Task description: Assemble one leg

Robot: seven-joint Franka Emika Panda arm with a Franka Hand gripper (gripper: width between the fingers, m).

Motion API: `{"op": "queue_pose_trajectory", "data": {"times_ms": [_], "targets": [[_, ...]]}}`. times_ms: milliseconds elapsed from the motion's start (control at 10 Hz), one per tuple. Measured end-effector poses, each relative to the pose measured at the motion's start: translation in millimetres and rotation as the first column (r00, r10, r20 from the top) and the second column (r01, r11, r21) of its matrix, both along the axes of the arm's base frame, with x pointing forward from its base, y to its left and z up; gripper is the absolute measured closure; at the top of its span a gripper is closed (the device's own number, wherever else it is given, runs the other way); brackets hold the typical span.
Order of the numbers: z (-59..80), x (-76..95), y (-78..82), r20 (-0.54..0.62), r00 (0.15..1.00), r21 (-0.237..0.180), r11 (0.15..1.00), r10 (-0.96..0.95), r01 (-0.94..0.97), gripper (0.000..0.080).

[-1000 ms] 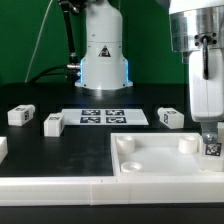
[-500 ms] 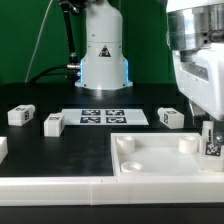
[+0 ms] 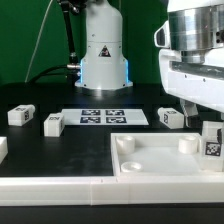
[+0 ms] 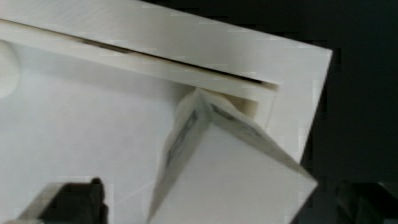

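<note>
Claw hangs with jaws spread directly above 1 leg, which stands upright, long axis vertical, in the panel socket by the surface's front edge, toward the exterior view's right, apparently unheld.

A white leg with a black-and-white tag is standing upright at the near corner of the big white panel, on the exterior view's right. The gripper is hanging just above it, its jaws wide open, holding nothing. Three more legs are lying on the black bench, two left and one right of the marker board. The robot base is glowing blue behind.
</note>
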State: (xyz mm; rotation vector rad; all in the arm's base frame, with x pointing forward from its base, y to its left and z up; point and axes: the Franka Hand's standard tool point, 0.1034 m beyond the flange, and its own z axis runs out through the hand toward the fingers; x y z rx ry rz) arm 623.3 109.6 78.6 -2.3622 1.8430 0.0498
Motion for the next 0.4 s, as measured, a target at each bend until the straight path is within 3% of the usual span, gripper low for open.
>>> {"op": "queue_pose_trajectory", "data": {"times_ms": [400], "targets": [[0.0,0.0,0.0,0.0,1.0,0.0,1.0,0.0,0.0,0.0151]]}}
